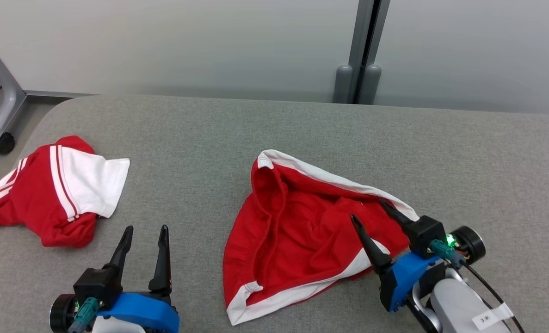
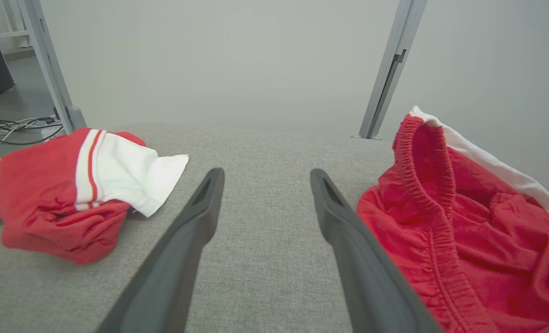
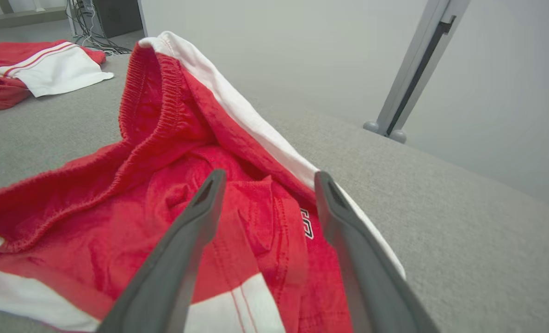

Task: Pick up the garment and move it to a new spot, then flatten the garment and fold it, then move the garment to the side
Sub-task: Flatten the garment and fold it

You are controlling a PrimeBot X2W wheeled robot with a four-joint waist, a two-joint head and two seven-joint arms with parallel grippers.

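While lying rumpled midway across the grey padded table (image 1: 302, 125), reading as red shorts (image 1: 297, 231) with white side stripes, elastic waistband (image 1: 266, 185) bunching up at the far-left edge. Seeing right gripper (image 1: 367, 209) spreading wide, grasping nothing, fingers poising low over the shorts' right side. Seeing left gripper (image 1: 146, 227) likewise released and empty, hanging over bare table just left of the shorts. Noting second red-and-white garment (image 1: 52, 194) lying well apart at the table's left end. Judging fabric as light, soft, floppy knit, likely sagging and sliding when lifted. Suggesting pinching the waistband or a white hem corner, taking both layers together.
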